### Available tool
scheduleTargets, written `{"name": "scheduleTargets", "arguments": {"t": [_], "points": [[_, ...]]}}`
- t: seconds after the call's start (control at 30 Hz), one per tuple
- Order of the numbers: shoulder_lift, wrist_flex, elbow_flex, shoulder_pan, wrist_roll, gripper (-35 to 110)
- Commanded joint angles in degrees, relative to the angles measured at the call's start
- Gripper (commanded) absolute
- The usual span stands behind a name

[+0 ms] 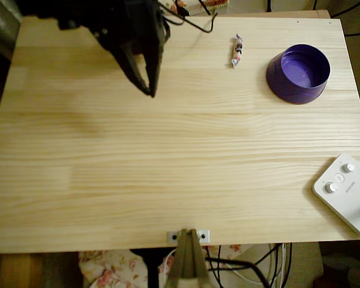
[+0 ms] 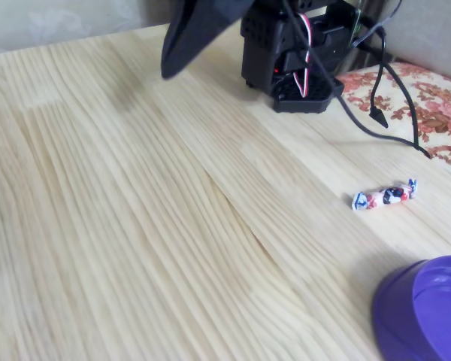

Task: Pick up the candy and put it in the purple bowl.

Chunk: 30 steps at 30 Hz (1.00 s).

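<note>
Nearest the camera in the fixed view, at the lower right corner, sat the purple bowl (image 2: pixel 428 316), upright with its lighter inside showing and nothing visible in it. Just beyond the bowl and apart from it lay the candy (image 2: pixel 385 197), flat on the pale wooden table (image 2: pixel 135 226), its whitish wrapper marked pink and dark and its ends twisted. Farther from the bowl, up and to the left in that view, the black gripper (image 2: pixel 167 71) hung above the wood with its tip pointing down, well apart from both candy and bowl; behind it stood the black arm base (image 2: pixel 289 64) with its cables.

From overhead, the bowl (image 1: pixel 298 73) stood near the table's upper right, and the candy (image 1: pixel 236 50) lay just to the left of it, lengthwise up the picture, touching nothing. Well to the left of the bowl, past the candy, the gripper (image 1: pixel 150 91) tapered to a single dark point with its fingers drawn close together and nothing between them. Below the bowl, at the right edge of the table (image 1: pixel 168 180), rested a white device with round knobs (image 1: pixel 348 192).
</note>
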Motion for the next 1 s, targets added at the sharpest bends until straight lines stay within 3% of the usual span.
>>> {"name": "scheduleTargets", "arguments": {"t": [0.0,0.37,0.5,0.73,0.97], "points": [[-4.7,2.5,-12.7,-2.0,4.2,-1],[-17.1,19.4,-35.2,-5.3,13.9,2],[-16.7,20.0,-35.9,-8.3,17.9,0],[-29.4,22.9,-44.7,-22.3,27.2,0],[-36.9,19.6,-42.5,-34.4,36.8,1]]}}
